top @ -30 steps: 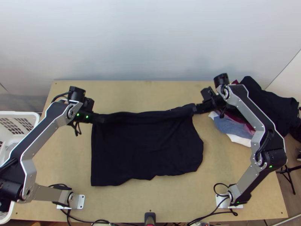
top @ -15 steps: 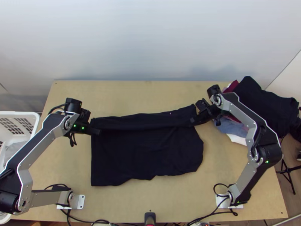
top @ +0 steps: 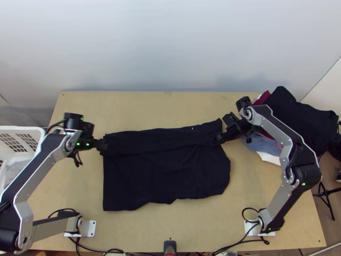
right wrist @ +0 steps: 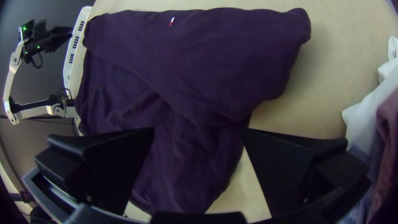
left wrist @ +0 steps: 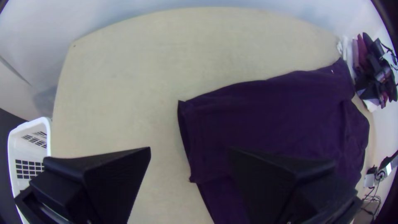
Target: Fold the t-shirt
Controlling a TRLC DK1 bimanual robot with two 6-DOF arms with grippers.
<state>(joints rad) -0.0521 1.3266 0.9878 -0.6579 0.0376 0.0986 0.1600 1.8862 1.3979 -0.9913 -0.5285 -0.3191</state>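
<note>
In the top view, one dark t-shirt (top: 166, 175) is laid on the wooden surface (top: 162, 106), its far part folded over. One white laundry basket (top: 25, 127) is seen left of it; right of it, one clothes heap (top: 294, 115) and one tripod (top: 326, 194). Its two side edges are partly covered by the left claw (top: 102, 146) and right claw (top: 219, 138).

In the left wrist view, the left claw (left wrist: 190, 148) is spread beside the t-shirt's folded corner.

In the right wrist view, the right claw (right wrist: 199, 129) is spread over the t-shirt.
</note>
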